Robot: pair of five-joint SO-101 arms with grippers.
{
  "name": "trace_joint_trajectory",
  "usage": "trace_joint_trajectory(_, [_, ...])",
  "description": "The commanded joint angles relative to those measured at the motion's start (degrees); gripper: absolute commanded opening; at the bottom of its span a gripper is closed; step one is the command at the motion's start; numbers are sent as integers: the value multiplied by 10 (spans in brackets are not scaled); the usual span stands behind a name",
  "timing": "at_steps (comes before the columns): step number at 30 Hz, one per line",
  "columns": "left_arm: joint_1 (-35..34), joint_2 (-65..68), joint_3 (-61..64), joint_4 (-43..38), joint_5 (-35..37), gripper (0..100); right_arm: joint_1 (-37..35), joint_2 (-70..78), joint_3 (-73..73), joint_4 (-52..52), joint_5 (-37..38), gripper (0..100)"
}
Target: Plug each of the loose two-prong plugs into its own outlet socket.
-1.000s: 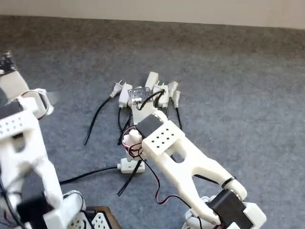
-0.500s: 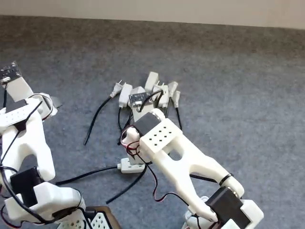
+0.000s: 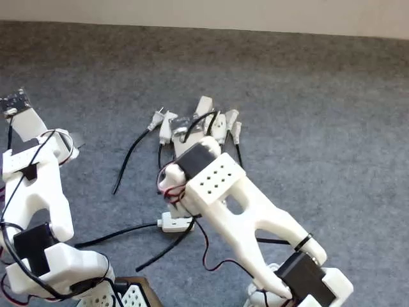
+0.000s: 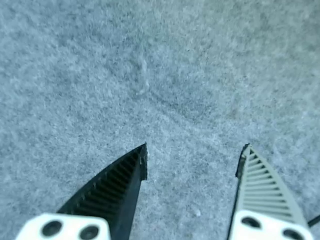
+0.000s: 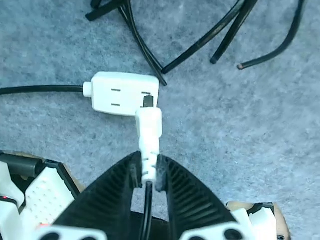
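Gripping a white plug (image 5: pixel 149 131), right end effector (image 5: pixel 148 175) holds its tip against the white outlet socket (image 5: pixel 120 92); left end effector (image 4: pixel 194 160) gapes wide above grey tabletop (image 4: pixel 150 75); loose plugs (image 3: pixel 167 126) lie bunched together.

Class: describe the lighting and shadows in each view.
High view: soft light, carpet lighter toward the right, no hard shadows. Left wrist view: evenly lit carpet under open left end effector. Right wrist view: faint shadow edging the outlet block; right end effector grips the plug.

Grey carpet (image 3: pixel 332 102) below a pale wall strip (image 3: pixel 255 13)
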Motion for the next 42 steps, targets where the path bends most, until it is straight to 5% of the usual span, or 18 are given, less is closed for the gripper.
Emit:
trace_joint_trajectory(1, [-4,-2,0,-14,5,300,-40,-2,-27,8,-2,8])
trace_joint_trajectory(12, [-2,-7,7,-18,4,300,-33,90,-29,11,7,6])
trace_joint_trajectory(16, [18,-7,3,-18,-22,300,-8,70,-32,-12,106,5])
trace_joint_trajectory(18, [36,-15,0,-11,-56,300,15,39,-29,-22,238,5])
trace_joint_trajectory(20, [50,-34,-12,34,-63,300,64,8,-22,-25,375,5])
trace_joint_trajectory(25, [94,-115,-92,212,-164,296,204,-89,39,-117,412,5])
trace_joint_trajectory(27, [101,-153,-124,270,-191,296,233,-105,77,-130,478,5])
trace_joint_trajectory(30, [102,-204,-157,324,-207,295,254,-114,116,-126,478,5])
trace_joint_trajectory(37, [190,-300,-114,457,-302,299,187,-115,196,-292,475,6])
trace_joint_trajectory(42, [204,-429,-14,410,-349,300,118,-124,267,-364,475,6])
